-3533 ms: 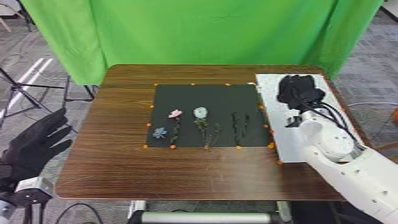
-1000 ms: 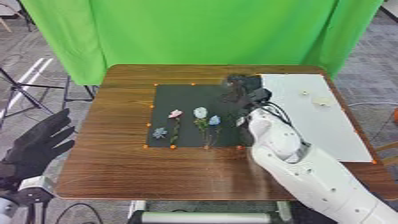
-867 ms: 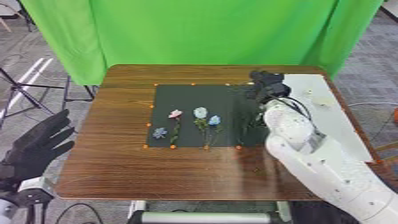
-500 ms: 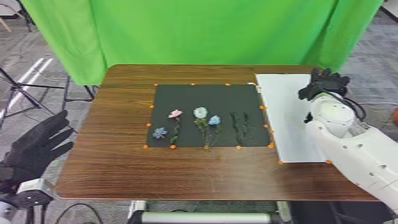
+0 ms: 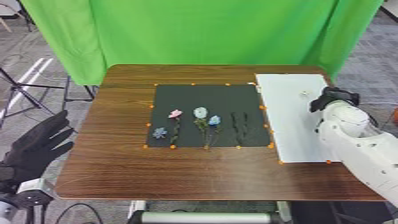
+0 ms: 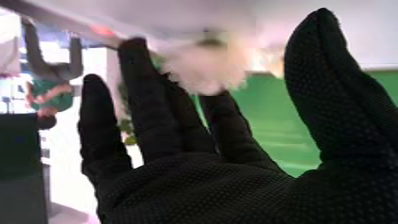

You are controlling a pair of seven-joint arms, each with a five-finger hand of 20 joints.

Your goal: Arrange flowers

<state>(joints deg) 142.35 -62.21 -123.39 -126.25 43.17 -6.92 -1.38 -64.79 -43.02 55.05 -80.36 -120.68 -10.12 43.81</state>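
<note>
Flowers [image 5: 200, 113] laid on dark mat [image 5: 176, 96]; pale bloom [image 6: 209, 65] at white board [image 5: 298, 135], near right hand [image 5: 334, 96]. Fingers straight, thumb apart. Best approach, I judge: come in low, pinch lightly under petals, lift without dragging.

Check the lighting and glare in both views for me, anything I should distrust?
Head view: bright streaks on the floor; the dark stems nearly merge with the black mat. Right wrist view: background blown out white beside the hand; pale flower looks washed out.
</note>
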